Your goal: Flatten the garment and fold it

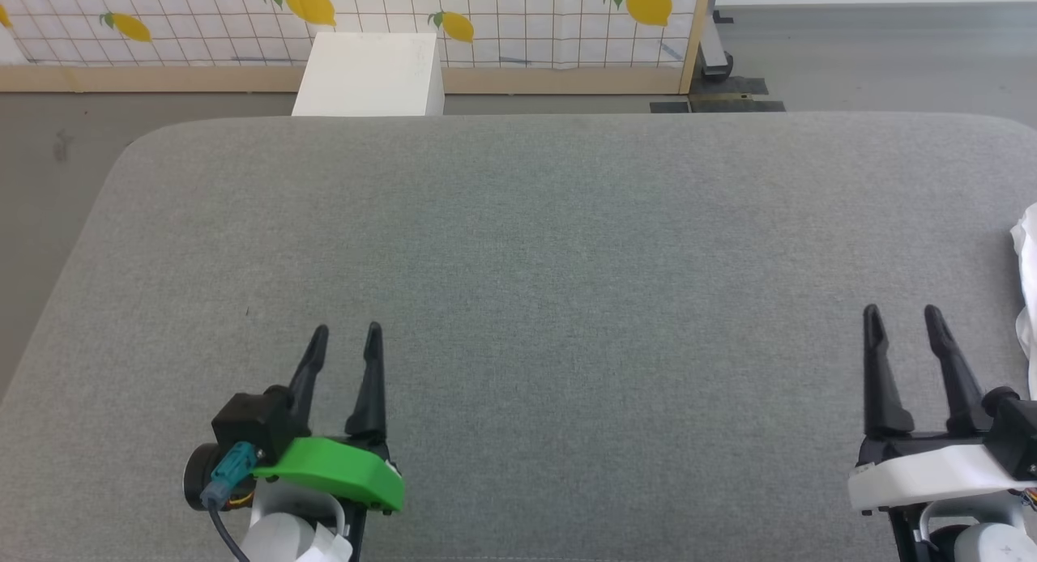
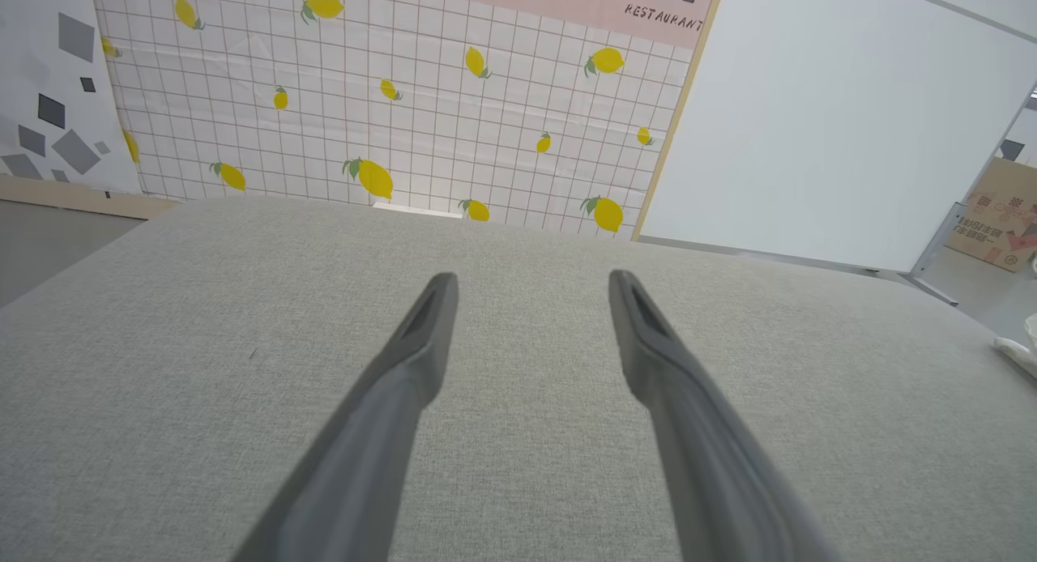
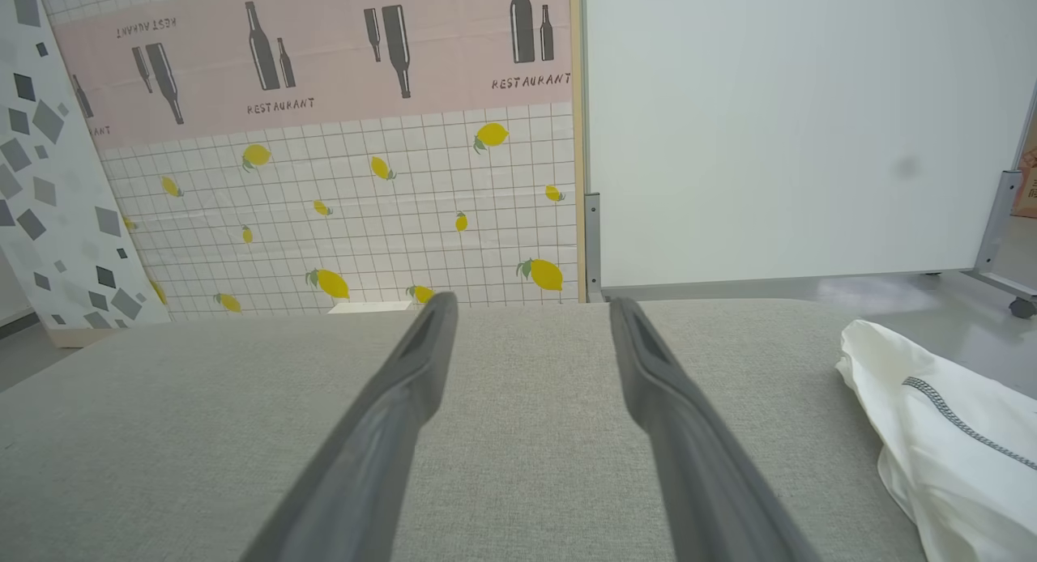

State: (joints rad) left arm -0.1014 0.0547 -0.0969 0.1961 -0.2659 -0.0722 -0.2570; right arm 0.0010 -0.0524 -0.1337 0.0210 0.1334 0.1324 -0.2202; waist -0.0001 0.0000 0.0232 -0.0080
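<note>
The white garment (image 1: pixel 1027 295) lies bunched at the far right edge of the grey padded table (image 1: pixel 518 246), mostly cut off by the head view's border. In the right wrist view the garment (image 3: pixel 948 432) shows a dark zigzag seam and sits just right of my right gripper (image 3: pixel 531 307). My right gripper (image 1: pixel 902 315) hovers at the lower right, open and empty, a short way left of the cloth. My left gripper (image 1: pixel 347 334) stands open and empty at the lower left, far from the garment; its own view shows the left gripper (image 2: pixel 531 283) over bare table and a sliver of garment (image 2: pixel 1019 351).
A white box (image 1: pixel 371 74) stands on the floor behind the table's far edge. Behind it runs a lemon-patterned partition (image 1: pixel 348 19) with a wooden base. A white panel on a wheeled stand (image 3: pixel 802 133) stands at the right rear.
</note>
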